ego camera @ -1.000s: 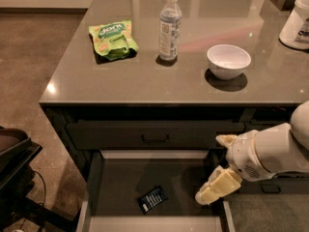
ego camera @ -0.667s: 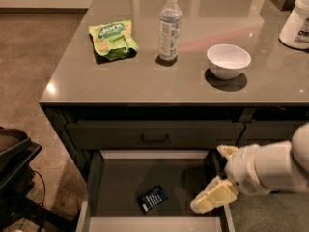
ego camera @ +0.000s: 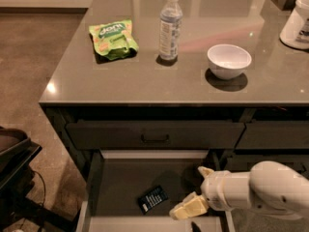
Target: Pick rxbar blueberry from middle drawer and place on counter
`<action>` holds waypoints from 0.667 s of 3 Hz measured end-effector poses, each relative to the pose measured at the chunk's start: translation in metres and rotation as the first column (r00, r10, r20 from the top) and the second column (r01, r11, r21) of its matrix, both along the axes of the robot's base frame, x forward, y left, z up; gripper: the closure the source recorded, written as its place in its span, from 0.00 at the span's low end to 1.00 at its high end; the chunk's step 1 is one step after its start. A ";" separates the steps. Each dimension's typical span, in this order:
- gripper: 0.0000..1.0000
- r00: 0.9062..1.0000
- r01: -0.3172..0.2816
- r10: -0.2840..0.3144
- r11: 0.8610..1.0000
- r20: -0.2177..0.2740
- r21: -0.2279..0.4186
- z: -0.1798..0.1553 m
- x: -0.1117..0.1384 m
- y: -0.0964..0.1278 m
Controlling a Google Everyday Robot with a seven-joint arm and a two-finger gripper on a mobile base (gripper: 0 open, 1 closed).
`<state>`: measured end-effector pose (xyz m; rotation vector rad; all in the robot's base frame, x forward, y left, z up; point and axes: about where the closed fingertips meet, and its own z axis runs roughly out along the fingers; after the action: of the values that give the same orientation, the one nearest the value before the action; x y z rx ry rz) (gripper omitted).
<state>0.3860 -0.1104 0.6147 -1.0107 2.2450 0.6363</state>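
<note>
The rxbar blueberry [ego camera: 152,198], a small dark wrapper with white lettering, lies flat on the floor of the open middle drawer [ego camera: 120,182], near its front centre. My gripper [ego camera: 189,208], cream-coloured on a white arm, reaches in from the right and sits low over the drawer's front right part, just to the right of the bar and apart from it. The counter [ego camera: 145,81] is the glossy grey-brown top above the drawers.
On the counter stand a green snack bag [ego camera: 114,38], a clear water bottle [ego camera: 170,26], a white bowl [ego camera: 229,61] and a white container [ego camera: 297,21] at the far right. A closed drawer with a black handle [ego camera: 155,138] is above the open one. A dark object [ego camera: 14,173] stands at the left.
My gripper has moved down and to the left inside the drawer, closer to the bar. The bar has not moved.
</note>
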 end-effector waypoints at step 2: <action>0.00 0.998 0.065 -0.065 0.998 0.015 0.009 -0.023 0.009 -0.003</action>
<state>0.3953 -0.1134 0.5920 -0.9313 2.2505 0.6071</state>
